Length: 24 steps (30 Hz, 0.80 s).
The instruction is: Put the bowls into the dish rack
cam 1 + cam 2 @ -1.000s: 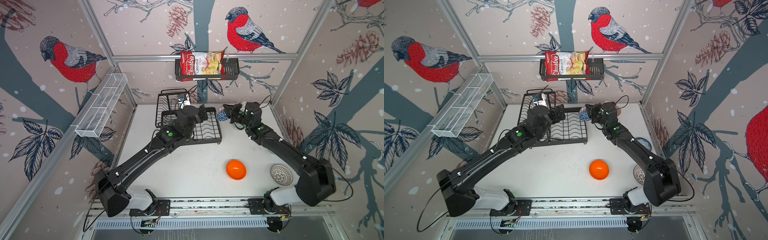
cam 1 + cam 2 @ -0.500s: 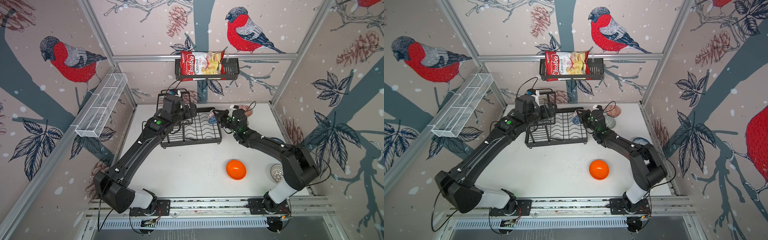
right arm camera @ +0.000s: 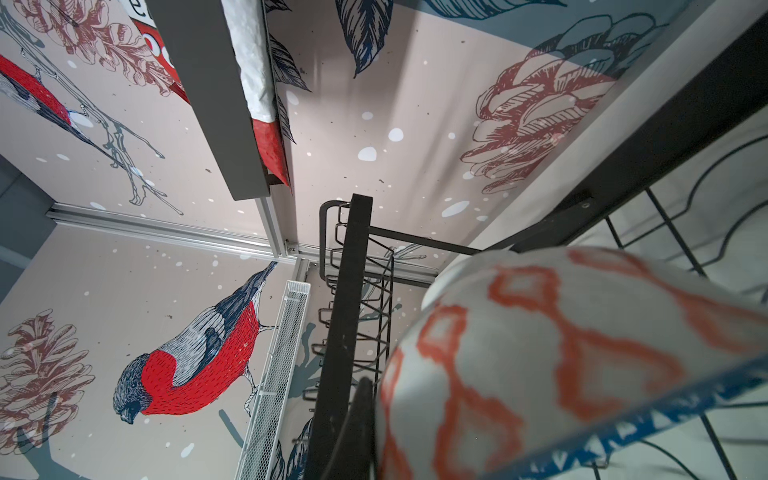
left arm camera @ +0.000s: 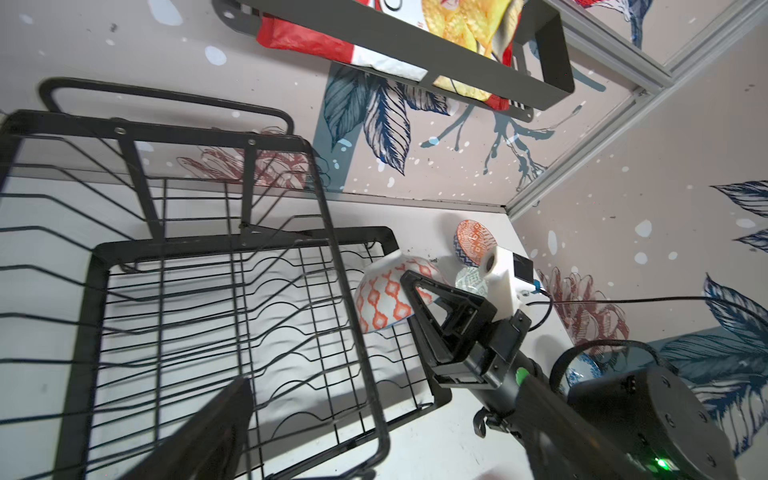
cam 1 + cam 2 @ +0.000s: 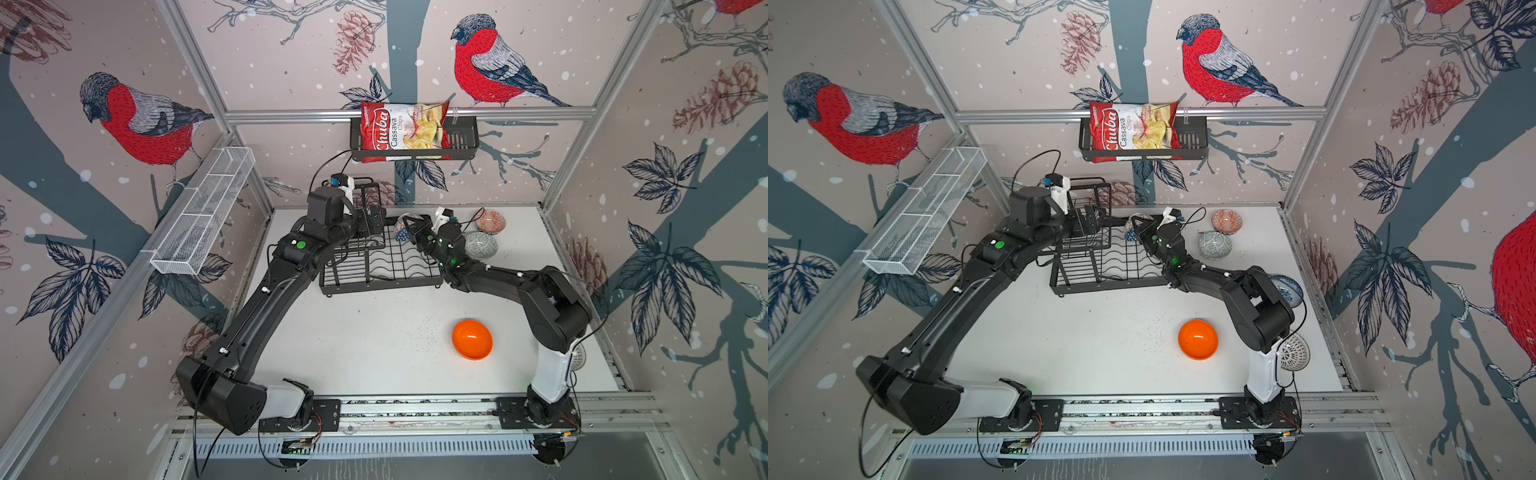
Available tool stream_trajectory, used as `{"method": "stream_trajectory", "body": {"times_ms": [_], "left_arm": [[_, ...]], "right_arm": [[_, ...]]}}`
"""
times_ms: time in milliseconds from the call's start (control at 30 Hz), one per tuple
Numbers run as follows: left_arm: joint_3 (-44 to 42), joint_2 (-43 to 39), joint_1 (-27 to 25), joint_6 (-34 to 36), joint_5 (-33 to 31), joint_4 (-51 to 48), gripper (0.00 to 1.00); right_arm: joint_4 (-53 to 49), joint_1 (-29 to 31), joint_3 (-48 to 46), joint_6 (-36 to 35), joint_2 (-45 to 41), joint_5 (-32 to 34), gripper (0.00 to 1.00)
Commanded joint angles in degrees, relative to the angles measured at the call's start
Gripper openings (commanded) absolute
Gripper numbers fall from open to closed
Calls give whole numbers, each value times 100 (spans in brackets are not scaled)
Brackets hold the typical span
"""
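The black wire dish rack (image 5: 376,266) (image 5: 1108,262) stands at the back of the table. My right gripper (image 5: 409,229) (image 5: 1139,228) is shut on the rim of a white bowl with an orange-red pattern (image 5: 401,226) (image 4: 384,299) (image 3: 561,365), tilted on its side over the rack's back right corner. My left gripper (image 5: 374,220) (image 5: 1090,218) hangs open and empty over the raised upper basket. A plain orange bowl (image 5: 472,338) sits at the front. A grey-green bowl (image 5: 481,244) and an orange-and-blue patterned bowl (image 5: 490,221) lie at the back right.
A white bowl with blue flowers (image 5: 1287,291) and a white lattice bowl (image 5: 1295,352) lie by the right wall, partly behind my right arm. A black shelf basket with a chips bag (image 5: 415,141) hangs on the back wall, a white mesh basket (image 5: 203,212) on the left wall.
My right gripper has carried the patterned bowl leftward to the rack's back right corner. My left gripper has drawn back from the rack's middle to the upper basket.
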Motion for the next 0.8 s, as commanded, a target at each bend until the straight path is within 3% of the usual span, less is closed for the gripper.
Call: {"method": "stream_trajectory", "body": {"times_ms": [0,267,767], "left_arm": [[-179,-149,21,222,133,-66,99],[-366,-212,19,304,78,142,98],[-205,-29,39,326,117,189,98]], "right_arm": [[662,105,239,-52,272,44,0],[1206,178,553,445,1081,284,0],[588,230,2165,795,2279,169,0]]}}
